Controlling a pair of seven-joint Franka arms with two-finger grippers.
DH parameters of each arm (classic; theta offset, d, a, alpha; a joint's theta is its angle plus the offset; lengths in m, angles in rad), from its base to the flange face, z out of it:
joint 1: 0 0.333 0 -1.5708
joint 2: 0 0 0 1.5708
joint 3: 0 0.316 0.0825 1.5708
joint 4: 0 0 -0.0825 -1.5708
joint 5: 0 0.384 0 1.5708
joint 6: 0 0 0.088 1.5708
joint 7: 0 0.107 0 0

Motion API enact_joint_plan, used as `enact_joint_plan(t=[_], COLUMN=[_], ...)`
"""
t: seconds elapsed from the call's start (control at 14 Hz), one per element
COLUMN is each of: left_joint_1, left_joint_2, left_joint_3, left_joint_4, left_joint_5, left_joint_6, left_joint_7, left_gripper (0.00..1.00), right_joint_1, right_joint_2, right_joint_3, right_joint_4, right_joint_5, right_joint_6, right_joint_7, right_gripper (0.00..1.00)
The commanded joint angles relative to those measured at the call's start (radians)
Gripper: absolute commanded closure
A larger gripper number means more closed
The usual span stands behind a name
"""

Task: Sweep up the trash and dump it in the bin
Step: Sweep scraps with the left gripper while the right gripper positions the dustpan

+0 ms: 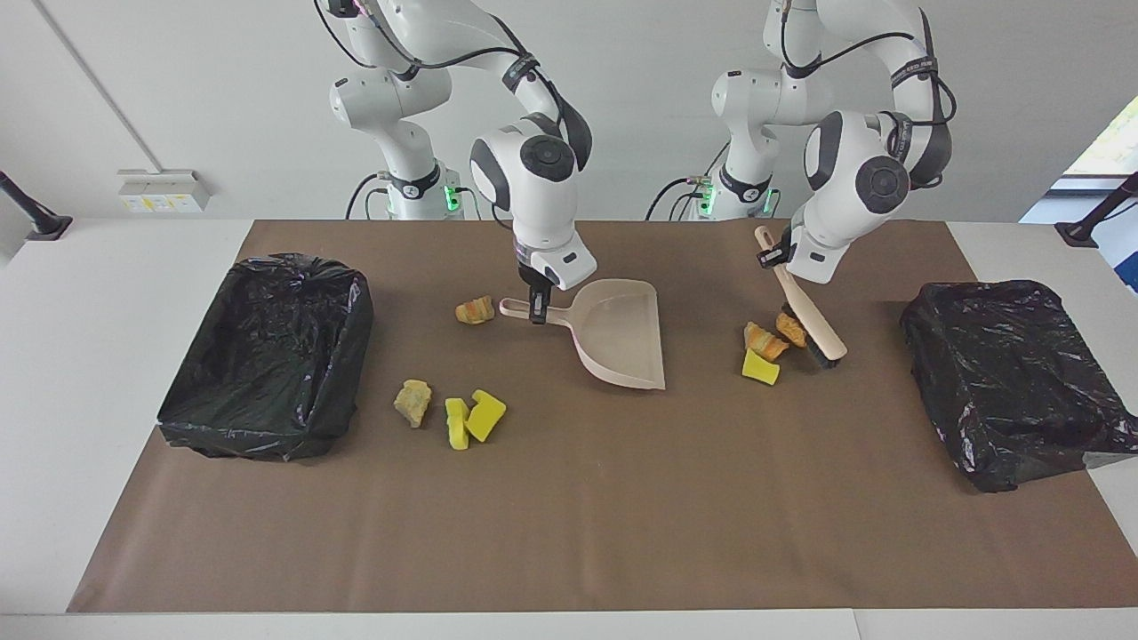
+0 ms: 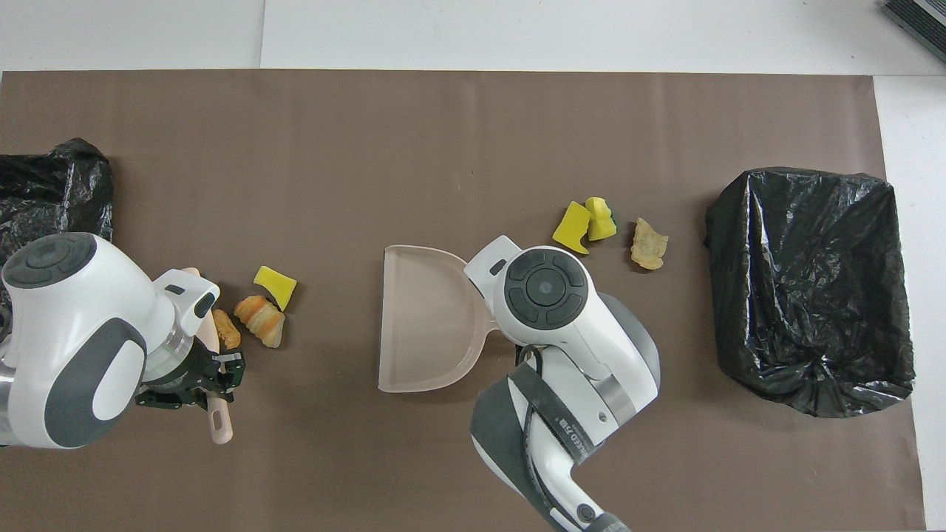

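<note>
My right gripper [image 1: 537,313] is shut on the handle of the beige dustpan [image 1: 622,342] [image 2: 425,329], which is held above the mat with its open edge turned toward the left arm's end. My left gripper [image 1: 773,259] [image 2: 211,378] is shut on the wooden brush [image 1: 811,325] [image 2: 219,421], held slanting with its bristles down beside three pieces of trash: two orange lumps [image 1: 763,338] [image 2: 260,320] and a yellow scrap [image 1: 760,367] [image 2: 275,284]. Another lump [image 1: 474,309] lies by the dustpan's handle. A tan lump [image 1: 412,402] [image 2: 649,242] and two yellow scraps [image 1: 485,414] [image 2: 573,227] lie farther out.
A bin lined with a black bag [image 1: 267,356] [image 2: 809,288] stands at the right arm's end of the brown mat. A second black-bagged bin [image 1: 1013,373] [image 2: 52,192] stands at the left arm's end. In the overhead view the right arm's wrist hides the dustpan's handle.
</note>
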Motion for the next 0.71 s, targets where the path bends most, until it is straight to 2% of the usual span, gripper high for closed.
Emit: enact_joint_plan(t=[0.0, 0.21, 0.43, 0.5, 0.64], left_joint_1=[0.004, 0.061, 0.082, 0.087, 0.099], left_joint_2=[-0.029, 0.029, 0.012, 0.005, -0.012], left_joint_3=[-0.002, -0.003, -0.002, -0.003, -0.002], left_joint_4=[-0.036, 0.082, 0.077, 0.062, -0.002], left_joint_5=[0.042, 0.107, 0.138, 0.138, 0.137], left_joint_6=[0.067, 0.009, -0.037, -0.027, 0.021], left_joint_7=[0.051, 0.054, 0.103, 0.139, 0.273], left_gripper=[1.0, 1.0, 1.0, 1.0, 1.0], right_joint_1=[0.019, 0.041, 0.056, 0.096, 0.093], right_joint_2=[0.005, 0.024, 0.025, 0.024, 0.025], right_joint_3=[0.001, 0.001, 0.003, 0.001, 0.0], right_joint_4=[-0.031, -0.029, -0.029, -0.029, -0.026], right_joint_5=[-0.042, -0.046, -0.046, -0.047, -0.047], right_joint_6=[0.027, 0.046, 0.043, 0.031, 0.02], right_joint_7=[0.036, 0.071, 0.111, 0.14, 0.142], right_gripper=[1.0, 1.0, 1.0, 1.0, 1.0])
